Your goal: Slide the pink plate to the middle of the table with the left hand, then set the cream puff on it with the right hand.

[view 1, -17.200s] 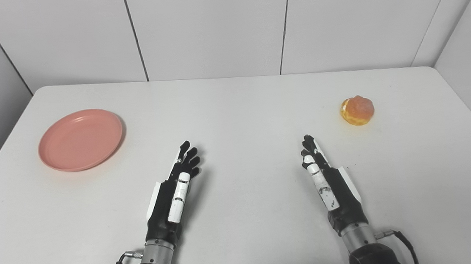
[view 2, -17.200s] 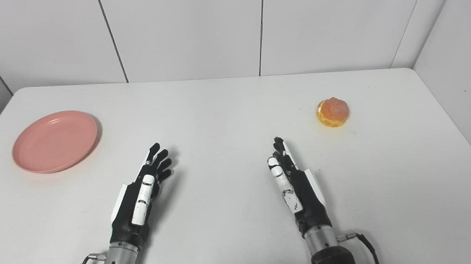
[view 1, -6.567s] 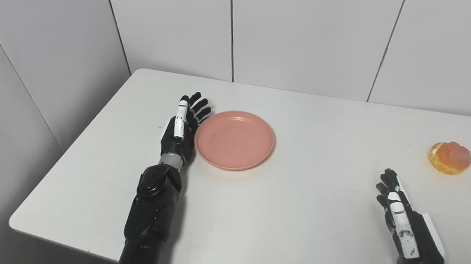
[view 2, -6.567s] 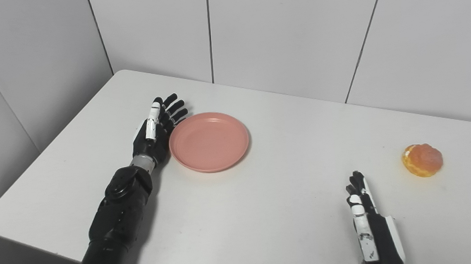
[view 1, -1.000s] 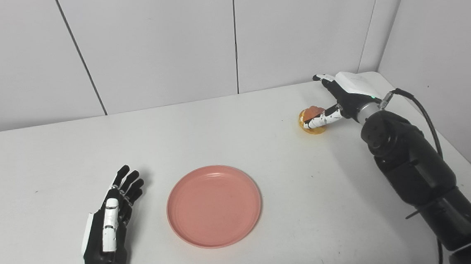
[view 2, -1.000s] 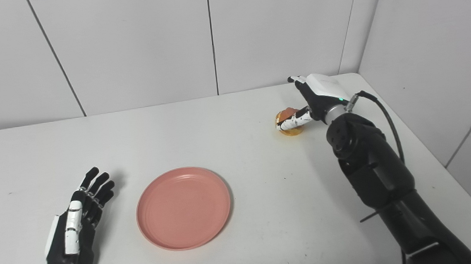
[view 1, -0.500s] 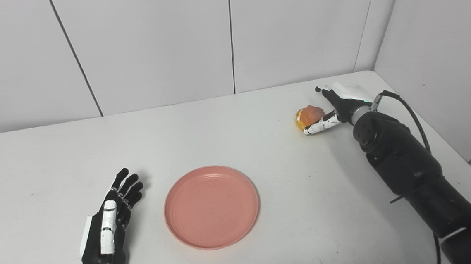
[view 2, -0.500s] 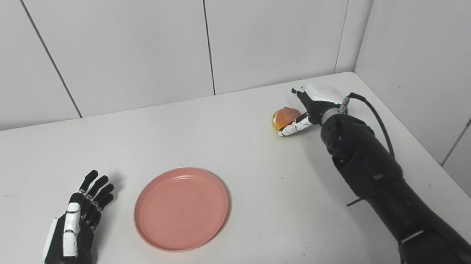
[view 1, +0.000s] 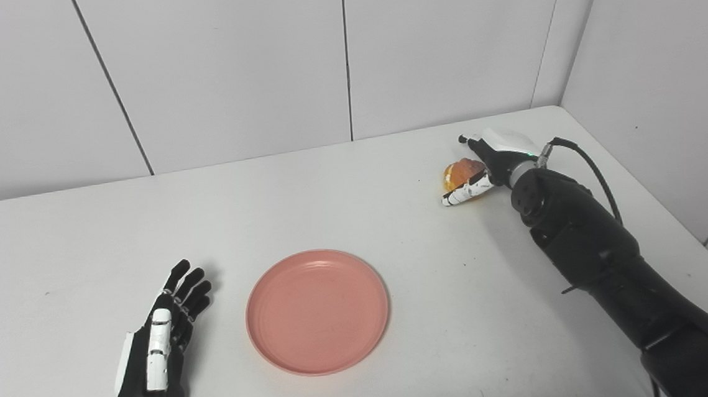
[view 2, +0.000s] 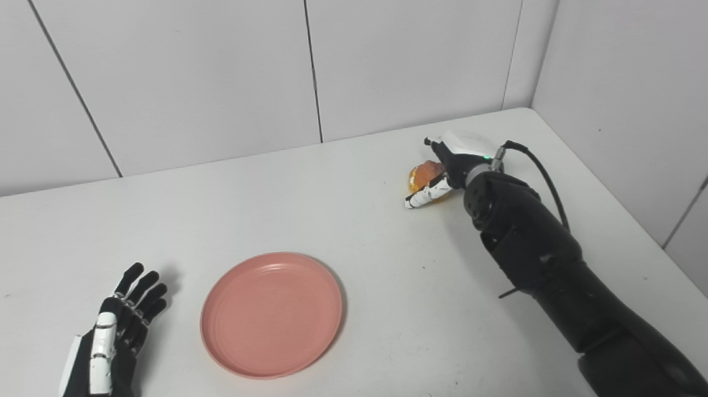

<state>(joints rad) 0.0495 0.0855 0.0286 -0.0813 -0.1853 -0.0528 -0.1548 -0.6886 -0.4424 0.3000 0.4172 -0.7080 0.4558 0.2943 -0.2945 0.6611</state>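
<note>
The round, golden-orange glazed cream puff (view 1: 459, 173) sits on the table within the still-open black-and-white right hand (view 1: 487, 163), thumb in front and fingers behind it. The round pink plastic plate (view 1: 317, 310) lies well apart, just beside the left hand (view 1: 158, 352), which rests wide and empty on the white bench (view 1: 355, 211).

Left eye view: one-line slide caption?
Right hand open around the cream puff at the far right; pink plate empty mid-table; left hand resting open.
</note>
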